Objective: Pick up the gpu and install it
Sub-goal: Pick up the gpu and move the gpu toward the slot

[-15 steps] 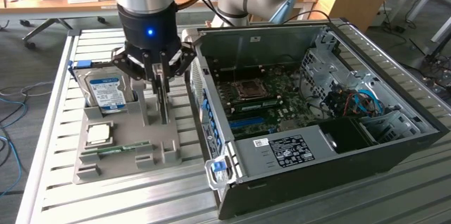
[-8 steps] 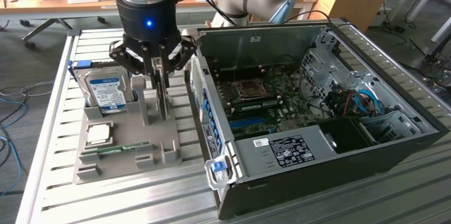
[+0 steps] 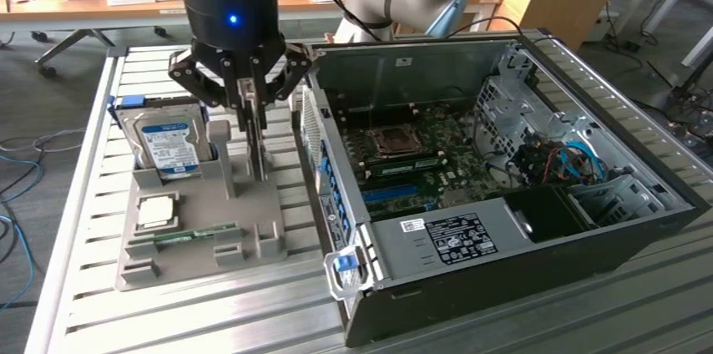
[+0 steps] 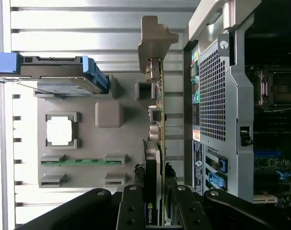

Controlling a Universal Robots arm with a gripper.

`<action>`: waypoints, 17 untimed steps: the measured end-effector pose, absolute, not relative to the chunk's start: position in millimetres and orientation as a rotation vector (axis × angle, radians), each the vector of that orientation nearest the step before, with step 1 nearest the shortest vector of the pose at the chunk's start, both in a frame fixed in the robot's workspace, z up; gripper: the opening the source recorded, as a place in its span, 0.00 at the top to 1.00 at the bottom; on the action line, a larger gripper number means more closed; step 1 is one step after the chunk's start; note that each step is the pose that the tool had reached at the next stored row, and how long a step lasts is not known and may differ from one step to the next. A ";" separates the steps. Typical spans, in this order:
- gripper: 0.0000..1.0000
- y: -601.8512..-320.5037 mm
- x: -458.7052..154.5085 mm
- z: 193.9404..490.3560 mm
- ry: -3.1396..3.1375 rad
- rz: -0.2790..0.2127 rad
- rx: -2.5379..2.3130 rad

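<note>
— Pinching the gpu (image 3: 259,158): that is how your pincer (image 3: 256,116) stands, both fingers pressed onto the flat faces of the card near its top edge. In the wrist view you see the pincer (image 4: 154,178) with the dark-faced card (image 4: 157,124) edge-on between the two black fingers (image 4: 133,203).

— You have the card upright over the grey holder tray (image 3: 262,225), on the exterior view's left, outside the computer case (image 3: 624,212). You cannot tell whether its lower edge sits in the tray's slot or hangs just clear.

— Follow the card away from the pincer and you reach its metal bracket (image 4: 155,36), at the end far from the fingers.

— On the same tray (image 4: 87,141) you have the hard drive (image 3: 167,144) with the blue-white label, standing on edge in a blue frame at the far left corner. On the near side of it a square processor chip (image 3: 156,210) lies flat in its pocket. Nearer again is the narrow green RAM stick (image 3: 184,235).

— To the exterior view's right, just beside the tray, the case lies on its side with the panel off. You look down on the motherboard (image 3: 429,158) and its processor socket (image 3: 392,141). The power supply (image 3: 446,237) sits at the near side. Everything rests on the slatted metal surface (image 3: 179,312).
</note>
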State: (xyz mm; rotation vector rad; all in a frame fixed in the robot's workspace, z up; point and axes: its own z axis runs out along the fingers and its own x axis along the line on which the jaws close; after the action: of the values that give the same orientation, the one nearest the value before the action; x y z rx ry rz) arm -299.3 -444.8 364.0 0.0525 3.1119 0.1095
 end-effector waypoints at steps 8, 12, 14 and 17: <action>0.73 -444.9 -299.3 375.2 3.112 0.109 0.053; 0.73 -444.9 -299.3 375.9 3.112 0.109 0.053; 0.73 -444.9 -299.3 375.9 3.112 0.109 0.053; 0.73 -444.8 -299.3 376.3 3.112 0.109 0.053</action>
State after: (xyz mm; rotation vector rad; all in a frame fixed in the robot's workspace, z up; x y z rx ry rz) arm -299.3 -444.8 376.3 0.0526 3.1119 0.1094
